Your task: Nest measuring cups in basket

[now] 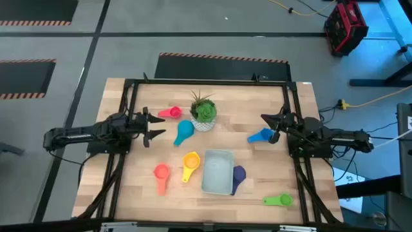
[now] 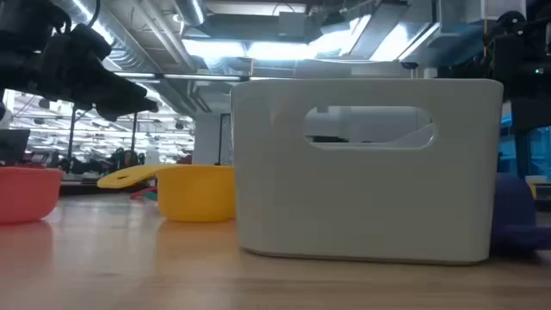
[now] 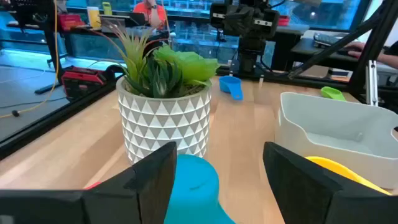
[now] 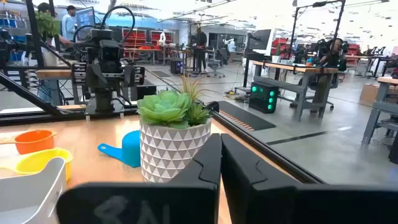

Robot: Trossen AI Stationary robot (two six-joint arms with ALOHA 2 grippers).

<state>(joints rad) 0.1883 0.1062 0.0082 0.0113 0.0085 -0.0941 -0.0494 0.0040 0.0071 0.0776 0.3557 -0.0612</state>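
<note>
High view shows the basket sitting empty near the front middle of the table, with every cup lying outside it. The yellow cup rests just beside its left wall, the orange cup a little farther left, the purple cup against its right wall, and the green cup off toward the front right. Behind them stand the teal cup and the pink cup, both left of the plant pot, and the blue cup lies near the right arm.

So nothing is nested yet; to my eye this is the opening pick. The left gripper hangs with its fingers spread apart, holding nothing, pointed at the teal cup, which shows right between its fingers in the left wrist view. The right gripper waits beside the blue cup with its fingers pressed together and empty.

Next, I would expect the left arm to ease forward and down, straddle the teal cup's bowl or handle, and close. The plant pot stands close behind that cup, so the approach needs to stay low and short to avoid bumping it. Which cup is largest I cannot tell from here.
</note>
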